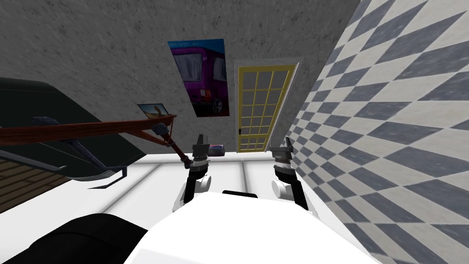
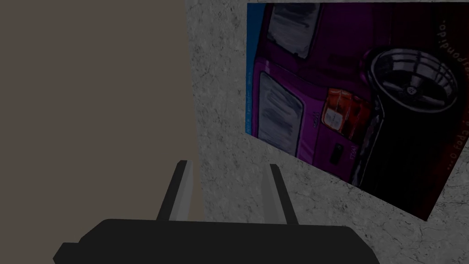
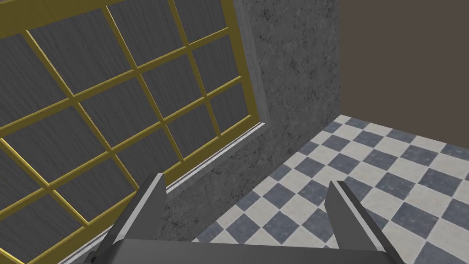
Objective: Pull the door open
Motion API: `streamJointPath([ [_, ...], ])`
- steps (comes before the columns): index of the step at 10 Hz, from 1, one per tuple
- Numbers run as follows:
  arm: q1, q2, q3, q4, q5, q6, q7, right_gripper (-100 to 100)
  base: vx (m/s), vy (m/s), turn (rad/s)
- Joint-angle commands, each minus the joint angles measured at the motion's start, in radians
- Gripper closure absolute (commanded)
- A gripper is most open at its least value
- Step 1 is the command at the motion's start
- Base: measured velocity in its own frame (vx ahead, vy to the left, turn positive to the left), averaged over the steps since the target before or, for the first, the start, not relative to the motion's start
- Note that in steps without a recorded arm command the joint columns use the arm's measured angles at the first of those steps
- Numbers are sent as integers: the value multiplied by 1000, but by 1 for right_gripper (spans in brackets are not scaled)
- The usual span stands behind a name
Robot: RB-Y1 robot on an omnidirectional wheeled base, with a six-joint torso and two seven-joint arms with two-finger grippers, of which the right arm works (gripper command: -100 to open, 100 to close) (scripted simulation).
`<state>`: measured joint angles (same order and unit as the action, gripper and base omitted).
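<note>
Yellow-gridded door (image 1: 256, 110) on far wall, well apart, right of van poster (image 1: 201, 75); right gripper (image 3: 247, 179) and left gripper (image 2: 228, 164) both released, fingers spread, so drive nearer first, then reach right for the likely handle (image 1: 239, 132) on its left edge
</note>
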<state>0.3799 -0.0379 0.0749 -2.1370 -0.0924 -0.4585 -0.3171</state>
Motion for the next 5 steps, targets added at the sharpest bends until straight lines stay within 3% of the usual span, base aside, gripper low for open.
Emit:
streamJointPath([
  [1, -13, -6, 2, 38, -17, -12, -22, -100, 93, 18, 94],
  [5, -47, -22, 3, 144, -67, -45, -85, -100, 92, 10, 111],
])
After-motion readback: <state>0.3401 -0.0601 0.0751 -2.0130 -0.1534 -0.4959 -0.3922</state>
